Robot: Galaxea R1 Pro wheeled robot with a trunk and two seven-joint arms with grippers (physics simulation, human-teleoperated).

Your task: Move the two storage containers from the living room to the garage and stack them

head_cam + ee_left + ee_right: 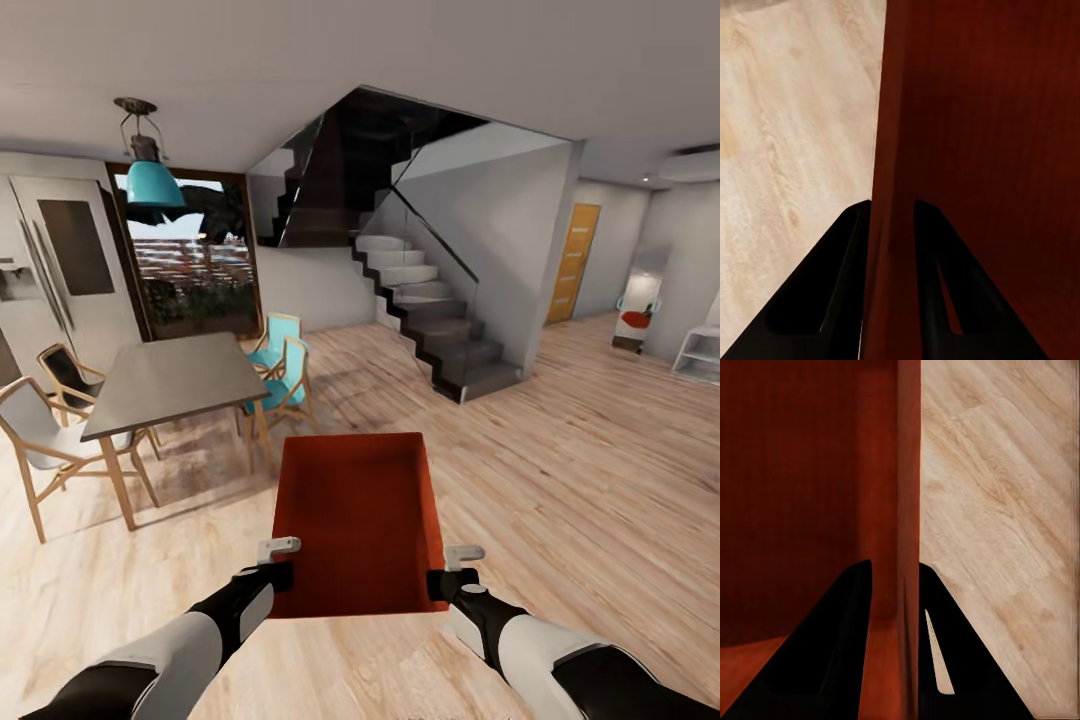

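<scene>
- While both arms reach forward in the head view, one storage container point(358, 520), a red-orange open-top bin, hangs between the two pincers above the light wood plank floor point(560, 480).
- Left pincer point(284, 562): closed on the container's left wall near its near corner; in the left wrist view its two dark fingers point(832, 285) sit one on each side of the thin wall point(889, 187), with the bin's inside on one side and floor planks on the other.
- Right pincer point(448, 568): closed on the opposite wall near the other near corner; in the right wrist view the fingers point(825, 652) straddle the wall point(907, 510) the same way.
- Inside, the container looks empty as far as can be seen.
- Beyond the left pincer and off to its outer side stands a grey dining tabletop point(170, 380) with wooden chairs point(40, 430), two of them with teal seats point(280, 370); a teal pendant lamp point(152, 175) hangs above it.
- Well beyond the container's far edge, a staircase point(430, 320) with a glass side rises; past the right pincer's side, far off, is an orange-brown door point(572, 262).
</scene>
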